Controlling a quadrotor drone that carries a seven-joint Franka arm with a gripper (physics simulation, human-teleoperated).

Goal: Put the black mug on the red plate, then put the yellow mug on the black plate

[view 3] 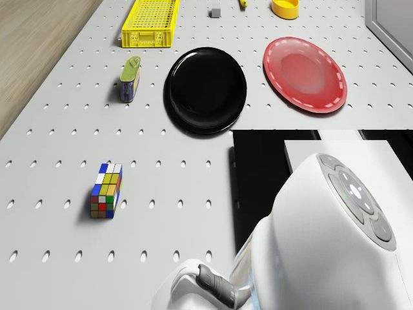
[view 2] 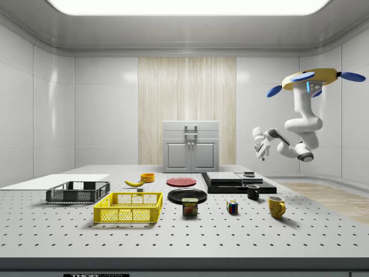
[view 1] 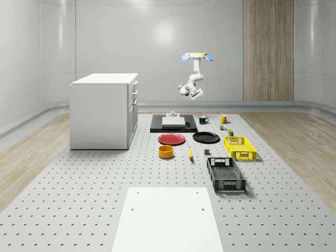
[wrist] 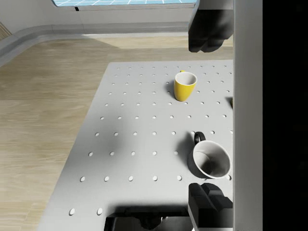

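The drone [view 1: 197, 56] hovers high over the table's far end, arm bent below it. My gripper [view 1: 196, 94] [view 2: 260, 145] hangs in the air well above the mugs, open and empty. In the wrist view its two fingers [wrist: 207, 33] stand wide apart, and the black mug [wrist: 210, 160] sits upright on the table far beneath, between them. The yellow mug [wrist: 185, 85] stands a little beyond it. The black mug [view 1: 203, 119] and the yellow mug [view 1: 223, 118] lie behind the black plate [view 1: 206, 137] [view 3: 206, 89]. The red plate [view 1: 171, 139] [view 3: 304, 74] is beside it.
A black slab with a white block [view 1: 173, 123] lies next to the black mug. A Rubik's cube [view 3: 106, 191], a can [view 3: 130, 79], a yellow crate [view 1: 240, 147], a black crate [view 1: 226, 174], an orange bowl [view 1: 166, 151] and a banana [view 1: 190, 153] sit nearby. A white cabinet [view 1: 102, 110] stands at the whole-scene view's left.
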